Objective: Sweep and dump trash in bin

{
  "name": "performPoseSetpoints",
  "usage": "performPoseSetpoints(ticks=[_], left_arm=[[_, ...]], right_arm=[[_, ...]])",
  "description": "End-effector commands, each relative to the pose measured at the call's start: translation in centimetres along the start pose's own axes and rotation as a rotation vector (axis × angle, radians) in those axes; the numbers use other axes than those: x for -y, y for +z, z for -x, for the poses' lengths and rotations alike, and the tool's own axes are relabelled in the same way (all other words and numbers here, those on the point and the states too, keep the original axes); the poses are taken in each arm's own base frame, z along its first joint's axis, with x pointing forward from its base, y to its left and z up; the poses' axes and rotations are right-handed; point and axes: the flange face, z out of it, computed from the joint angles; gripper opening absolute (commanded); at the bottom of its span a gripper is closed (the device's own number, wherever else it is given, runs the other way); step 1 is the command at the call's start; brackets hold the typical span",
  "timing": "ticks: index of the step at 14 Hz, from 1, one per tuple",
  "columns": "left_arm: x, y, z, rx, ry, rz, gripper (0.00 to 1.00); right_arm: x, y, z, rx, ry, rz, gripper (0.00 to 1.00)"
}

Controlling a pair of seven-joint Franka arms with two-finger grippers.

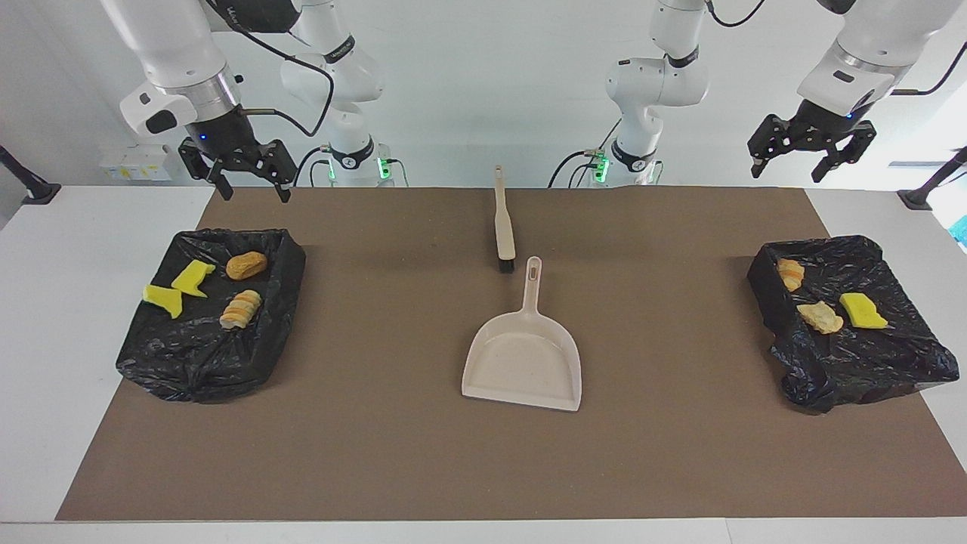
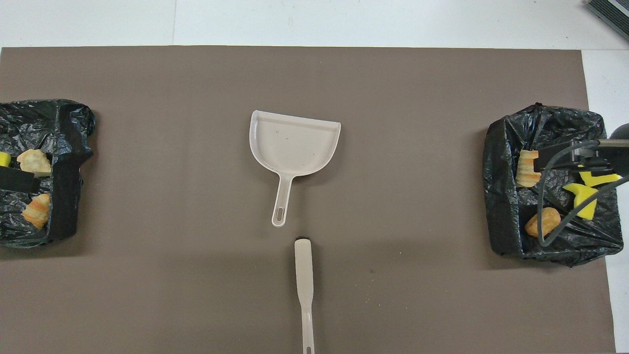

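In your overhead view, the bin at the left arm's end [image 2: 59, 172] is cut off by the picture's edge, so you see only a sliver of its yellow sponge piece [image 2: 4, 159]. A dark bar [image 2: 17, 181] crosses that bin. At the right arm's end, the cable [image 2: 550, 196] and arm hardware cover part of the 2 yellow scraps [image 2: 582, 194]. The brush [image 2: 304, 285] handle runs off the bottom edge.

A brown mat [image 1: 423, 453] covers most of the white surface [image 1: 53, 317]; a plain white wall [image 1: 483, 83] rises above it, evenly lit.
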Motion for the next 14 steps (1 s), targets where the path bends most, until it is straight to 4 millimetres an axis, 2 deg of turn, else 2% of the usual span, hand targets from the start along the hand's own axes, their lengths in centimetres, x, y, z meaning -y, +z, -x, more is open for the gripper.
performPoseSetpoints(ticks=[1, 14], left_arm=[[-0.4, -0.3, 0.1, -0.005, 0.006, 0.004, 1.00], [-1.5, -0.4, -0.1, -0.011, -0.022, 0.018, 1.00]], right_arm=[[-0.1, 0.0, -0.1, -0.004, 0.022, -0.020, 1.00], [-0.1, 0.0, -0.1, -0.004, 0.022, -0.019, 1.00]])
